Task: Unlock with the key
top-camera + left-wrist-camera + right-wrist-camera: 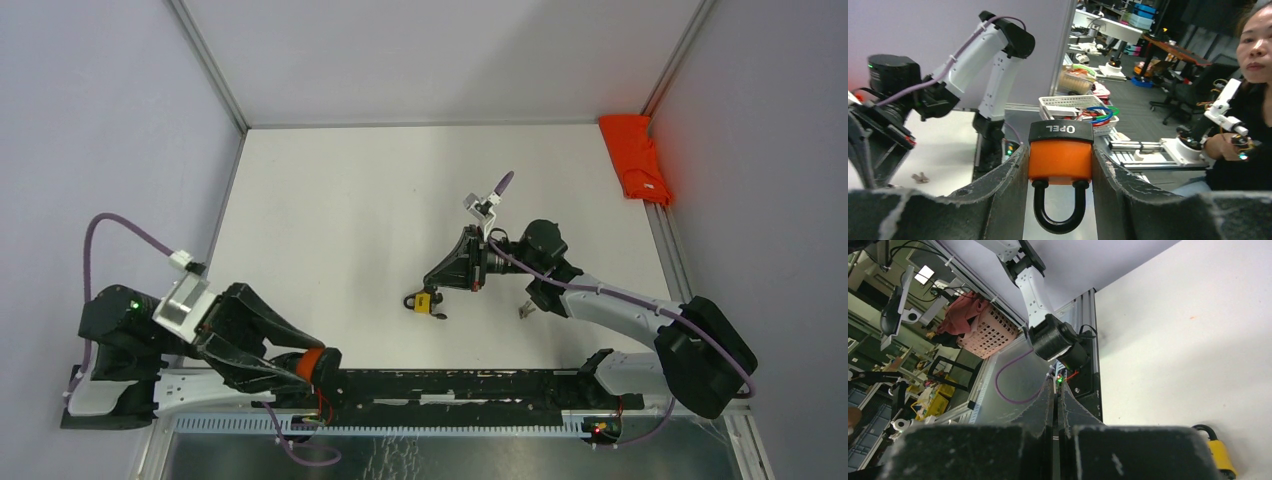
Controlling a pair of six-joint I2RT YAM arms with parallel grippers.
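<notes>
Seen from above, a white counter (pixel 330 200) sits inside pale walls, with two robot arms bolted at its near edge.

The left hand (pixel 312 364) hovers high at the near left, over the black rail along the counter's front edge. It grasps an orange padlock (pixel 318 364) between its two black fingers. In the left wrist view the orange padlock (pixel 1060 160) fills the gap between the fingers (pixel 1008 190). Both sides of its body touch the pads. Its black cap carries white lettering that reads upside down, and its black shackle points toward the bottom of the picture.

The right arm reaches in from the near right toward the middle of the counter. The right hand (pixel 432 282) is clenched. In the right wrist view its fingers (pixel 1045 405) press flat together, and I can make out nothing between them. A yellow padlock (pixel 425 302) with a black shackle lies on the counter well below those fingertips. They do not touch it. The same yellow padlock (pixel 1219 456) shows at the lower right corner of the right wrist view.

The key (pixel 524 312), small and metal, lies loose on the counter just beside the right forearm, well apart from both hands. It is too small to tell whether there is more than one.

A red cloth (pixel 635 158) lies crumpled in the far right corner.
</notes>
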